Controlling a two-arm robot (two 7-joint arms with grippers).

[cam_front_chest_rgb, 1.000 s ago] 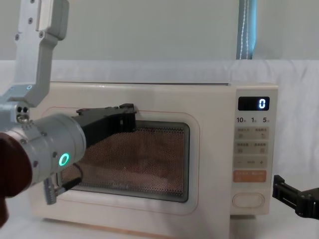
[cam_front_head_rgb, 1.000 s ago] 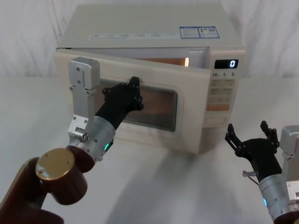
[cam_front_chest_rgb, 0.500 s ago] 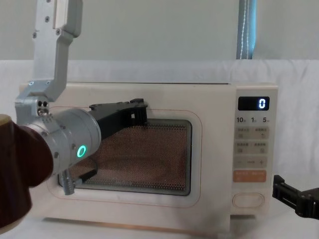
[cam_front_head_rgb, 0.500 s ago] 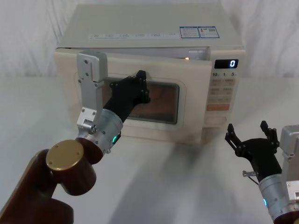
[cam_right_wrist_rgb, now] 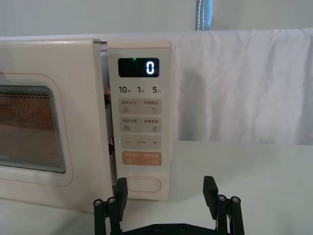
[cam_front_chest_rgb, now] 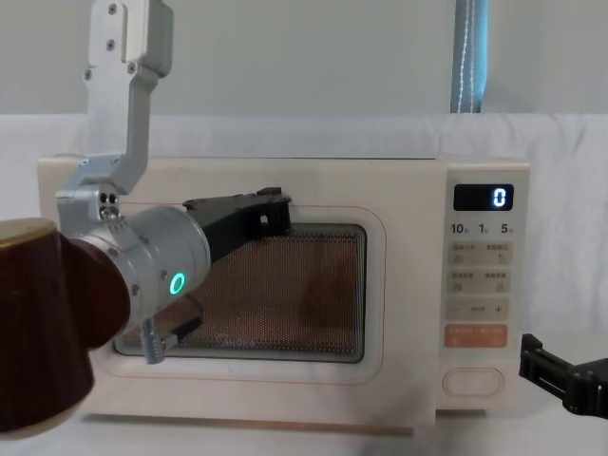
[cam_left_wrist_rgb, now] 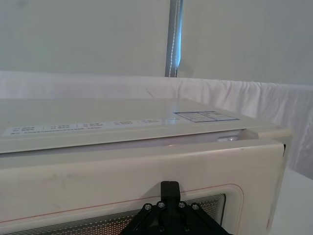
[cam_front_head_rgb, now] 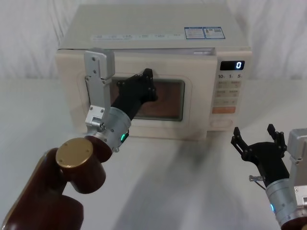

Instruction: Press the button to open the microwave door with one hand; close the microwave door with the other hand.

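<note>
Left tool [cam_front_head_rgb: 147,82] pressing microwave door [cam_front_head_rgb: 192,100] nearly flush.
Thin gap on hinge-opposite edge beside control strip; left tool's opening unclear. Right tool [cam_right_wrist_rgb: 166,193] idling w/ fingers spread, empty.

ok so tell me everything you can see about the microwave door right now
The wide cream microwave door looks like smooth plastic, with a dark rounded mesh window framed by a thin pinkish outline. It sits almost shut: the right wrist view shows a narrow gap left beside the control strip. The black left gripper presses against its front at the window's upper edge, the silver wrist behind it.
</note>
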